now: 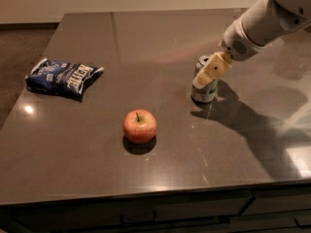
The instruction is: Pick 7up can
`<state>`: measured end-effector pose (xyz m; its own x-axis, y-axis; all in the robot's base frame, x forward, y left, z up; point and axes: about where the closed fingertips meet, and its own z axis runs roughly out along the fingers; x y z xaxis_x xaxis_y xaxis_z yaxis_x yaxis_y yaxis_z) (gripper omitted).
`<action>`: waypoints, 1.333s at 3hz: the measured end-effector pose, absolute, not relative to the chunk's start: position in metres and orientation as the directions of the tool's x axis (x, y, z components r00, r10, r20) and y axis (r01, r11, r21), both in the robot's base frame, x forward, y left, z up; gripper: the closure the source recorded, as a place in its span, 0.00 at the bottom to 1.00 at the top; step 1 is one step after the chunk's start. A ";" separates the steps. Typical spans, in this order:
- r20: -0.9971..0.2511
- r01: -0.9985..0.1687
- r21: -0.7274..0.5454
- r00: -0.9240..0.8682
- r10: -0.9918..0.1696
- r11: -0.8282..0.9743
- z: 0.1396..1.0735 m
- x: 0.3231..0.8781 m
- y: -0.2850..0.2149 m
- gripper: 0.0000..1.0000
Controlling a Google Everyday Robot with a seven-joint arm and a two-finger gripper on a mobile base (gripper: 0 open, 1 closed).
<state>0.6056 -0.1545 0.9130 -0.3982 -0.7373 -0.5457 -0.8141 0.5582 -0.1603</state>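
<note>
The 7up can, silver-grey with a pull-tab top, stands upright on the dark table, right of centre. My gripper comes in from the upper right on a white arm and sits down over the can's upper half. Its cream near finger lies across the can's front and covers part of the top. The far finger is hidden behind the can. The jaws stand open around the can, which still rests on the table.
A red apple sits front centre, left of the can. A blue chip bag lies at the left near the table's edge. The table's front edge runs along the bottom, above dark cabinet fronts.
</note>
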 end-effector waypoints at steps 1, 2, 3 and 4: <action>-0.547 -0.830 -0.145 -0.386 -0.743 0.538 0.916 0.606 -0.147 0.37; -0.545 -0.847 -0.133 -0.372 -0.752 0.515 0.923 0.605 -0.141 0.60; -0.545 -0.868 -0.128 -0.343 -0.765 0.480 0.940 0.606 -0.132 0.84; -0.567 -0.908 -0.171 -0.226 -0.792 0.382 0.994 0.603 -0.106 1.00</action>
